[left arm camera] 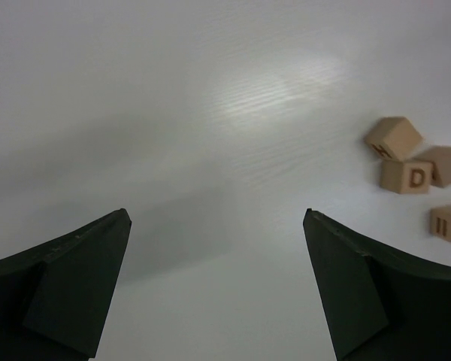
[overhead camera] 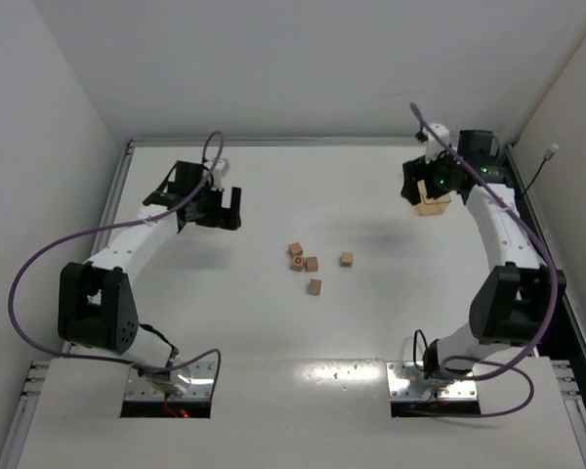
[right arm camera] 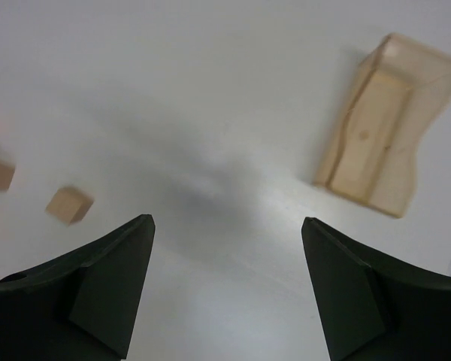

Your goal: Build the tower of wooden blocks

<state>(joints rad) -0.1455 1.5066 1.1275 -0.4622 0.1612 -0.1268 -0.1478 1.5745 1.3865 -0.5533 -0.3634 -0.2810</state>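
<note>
Holding my left hand (left arm camera: 216, 218) and right hand (right arm camera: 227, 222) wide open and empty, wood blocks (overhead camera: 312, 263) loose on desk (overhead camera: 273, 322).

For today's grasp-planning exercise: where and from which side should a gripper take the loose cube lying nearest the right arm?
Pinch that cube across two opposite side faces, coming straight down from above. It sits flat on the table, apart from the other cubes, so there should be room on both sides.
</note>
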